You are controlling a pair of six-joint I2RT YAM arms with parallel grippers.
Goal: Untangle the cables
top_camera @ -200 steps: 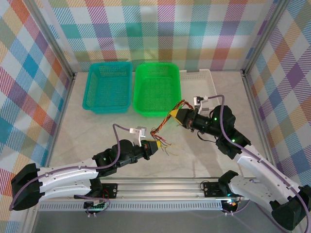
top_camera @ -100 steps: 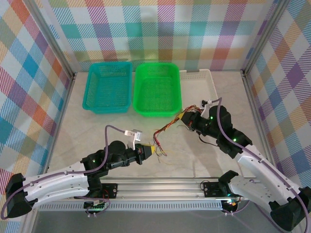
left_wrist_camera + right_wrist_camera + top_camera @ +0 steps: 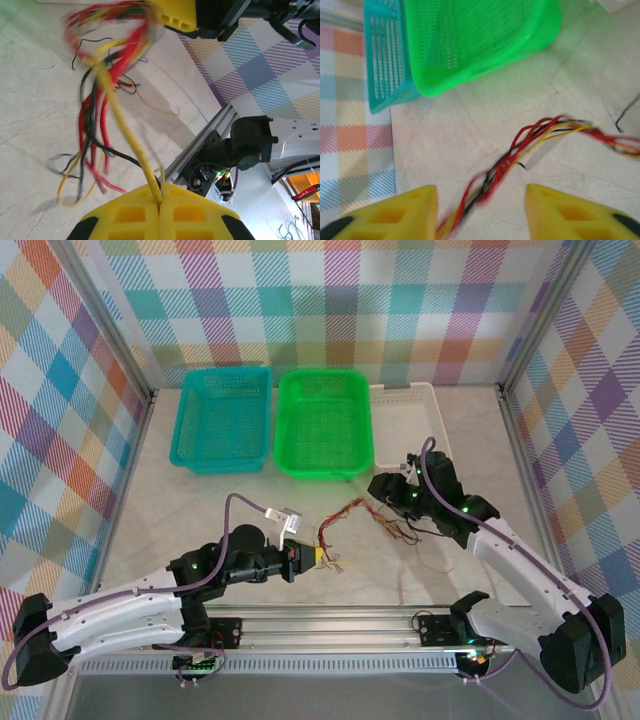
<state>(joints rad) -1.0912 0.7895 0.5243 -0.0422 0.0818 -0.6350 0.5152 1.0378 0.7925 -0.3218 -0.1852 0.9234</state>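
The cables (image 3: 345, 520) are a twisted bundle of thin red, yellow and black wires hanging from my left gripper above the marble table between my two grippers. My left gripper (image 3: 317, 558) is shut on one yellow cable (image 3: 122, 125) at the bundle's near end; its yellow fingertips (image 3: 135, 210) are pressed together around it. The rest of the bundle (image 3: 95, 105) fans out over the table. My right gripper (image 3: 374, 486) hangs over the far end with its jaws open. The bundle (image 3: 520, 147) runs loose between its two yellow fingers (image 3: 405, 212) without touching either. More loose wire ends (image 3: 400, 532) trail to the right.
A teal basket (image 3: 222, 420), a green basket (image 3: 322, 425) and a white tray (image 3: 436, 412) stand in a row at the back. The aluminium rail (image 3: 330, 625) with the arm bases runs along the near edge. Checked walls close in the sides.
My right gripper has opened and let go of the bundle, which still hangs from my left gripper. My left gripper stays shut on the yellow cable and has shifted slightly towards the rail.
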